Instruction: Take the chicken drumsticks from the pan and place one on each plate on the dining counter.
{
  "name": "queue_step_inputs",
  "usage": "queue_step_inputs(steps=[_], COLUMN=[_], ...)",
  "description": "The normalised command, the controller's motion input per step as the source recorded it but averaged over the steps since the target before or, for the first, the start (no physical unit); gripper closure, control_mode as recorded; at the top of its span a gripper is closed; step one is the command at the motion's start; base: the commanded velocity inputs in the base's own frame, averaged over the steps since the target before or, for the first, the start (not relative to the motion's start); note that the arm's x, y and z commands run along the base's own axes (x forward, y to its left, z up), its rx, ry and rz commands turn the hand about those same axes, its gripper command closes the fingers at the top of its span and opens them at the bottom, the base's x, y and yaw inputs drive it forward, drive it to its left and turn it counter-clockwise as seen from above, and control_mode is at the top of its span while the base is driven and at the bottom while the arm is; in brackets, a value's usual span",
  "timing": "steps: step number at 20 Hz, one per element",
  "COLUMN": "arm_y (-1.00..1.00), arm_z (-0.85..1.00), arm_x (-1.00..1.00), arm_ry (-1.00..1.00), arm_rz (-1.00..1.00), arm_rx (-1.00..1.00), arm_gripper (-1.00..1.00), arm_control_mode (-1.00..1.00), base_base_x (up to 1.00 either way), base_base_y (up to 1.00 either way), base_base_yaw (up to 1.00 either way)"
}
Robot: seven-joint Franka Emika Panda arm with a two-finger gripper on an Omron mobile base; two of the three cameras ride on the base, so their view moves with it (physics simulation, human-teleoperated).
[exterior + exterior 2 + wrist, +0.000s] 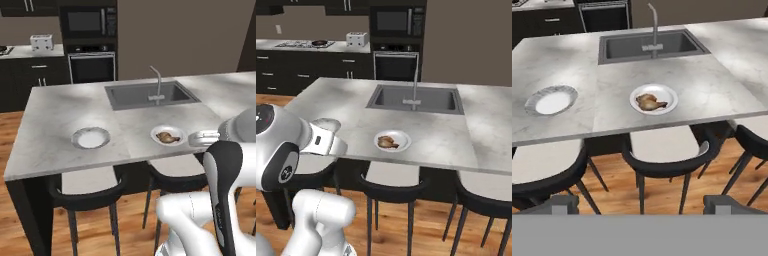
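Empty plate [90, 137]: left of centre in the left base view, on the tabletop [55, 125]; white, shallow, nothing on it; lower left of the tabletop in the hand view too.
Stove area: far upper left of the right base view, small dark round shape [319, 43] on the back counter, probably the pan; too small to tell whether a drumstick lies in it.
Filled plate [670, 95]: centre of the hand view, near the front edge of the tabletop; one chicken drumstick [650, 102] lying flat on it.
Sink [150, 95]: upper middle of the left base view, faucet upright at its near rim, well behind both plates.
Gripper [640, 204]: jaws wide apart and empty, two grey tips at the bottom edge of the hand view, well back from the tabletop, above the stools.
Handling, as a judgement: drumstick likely light, firm but glossy, so slippery; plump end best taken across its width, not the thin bone tip; plates light and liable to slide if nudged.
Progress, as a judgement: one plate served, one still to fill.
Hidden or unclear: left plate covered by the arm's white body in the right base view; drumstick's bone end hard to make out; stools partly cut off under the tabletop edge.
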Motion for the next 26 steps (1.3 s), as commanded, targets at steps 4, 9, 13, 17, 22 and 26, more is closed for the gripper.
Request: queue_step_inputs(steps=[4, 9, 13, 17, 22, 26], arm_y=[0.00, 0.00, 0.00, 0.00, 0.00, 0.00], arm_z=[0.00, 0.00, 0.00, 0.00, 0.00, 0.00], arm_x=[0.00, 0.00, 0.00, 0.00, 0.00, 0.00], arm_ry=[0.00, 0.00, 0.00, 0.00, 0.00, 0.00], arm_rz=[0.00, 0.00, 0.00, 0.00, 0.00, 0.00], arm_rx=[0.00, 0.00, 0.00, 0.00, 0.00, 0.00], arm_gripper=[-1.00, -1.00, -1.00, -1.00, -1.00, -1.00], arm_control_mode=[1.00, 1.00, 1.00, 1.00, 1.00, 1.00], base_base_x=[-0.58, -0.31, 0.10, 0.27, 0.31, 0.52], base_base_y=[1.00, 1.00, 1.00, 1.00, 1.00, 1.00], base_base_yaw=[0.00, 0.00, -0.01, -0.04, -0.08, -0.12])
